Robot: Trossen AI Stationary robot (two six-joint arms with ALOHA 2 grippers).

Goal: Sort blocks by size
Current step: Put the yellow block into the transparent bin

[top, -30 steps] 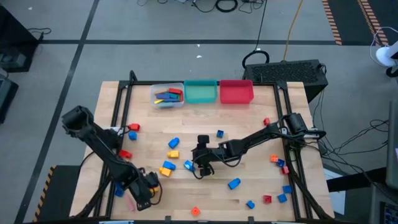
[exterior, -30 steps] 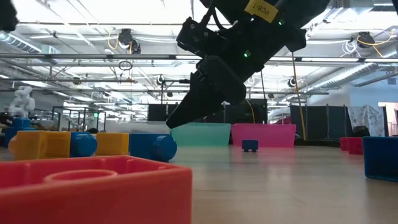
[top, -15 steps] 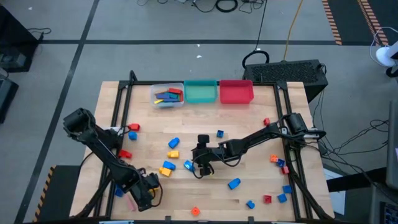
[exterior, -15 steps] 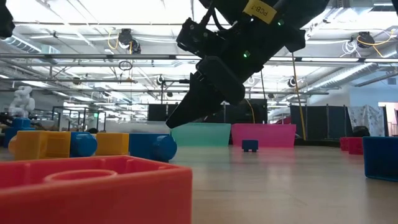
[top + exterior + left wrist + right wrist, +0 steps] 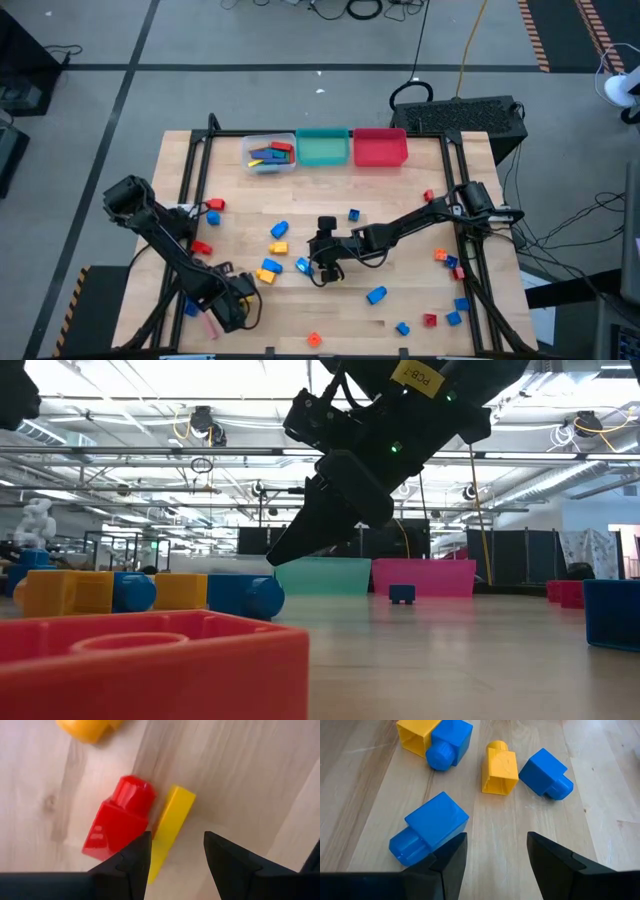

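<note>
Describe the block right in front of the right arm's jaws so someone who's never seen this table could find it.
Start at the middle of the wooden table, where the right gripper hovers with open jaws. Just ahead of it lies a blue block on its side. Unlike the blue and yellow blocks beyond, it lies nearest the jaws, stud pointing back toward them.

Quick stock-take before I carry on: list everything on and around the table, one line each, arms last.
Clear plastic bin: one, far edge, holds red, blue and yellow bars.
Teal plastic bin: one, beside clear bin.
Red plastic bin: one, beside teal bin.
Loose plastic toy blocks: many, blue, yellow, red, orange, scattered over wooden table.
Black box-shaped case: one, beyond table.
Left gripper: open, near edge, over red brick and yellow bar.
Right gripper: open, table centre, beside blue brick.
</note>
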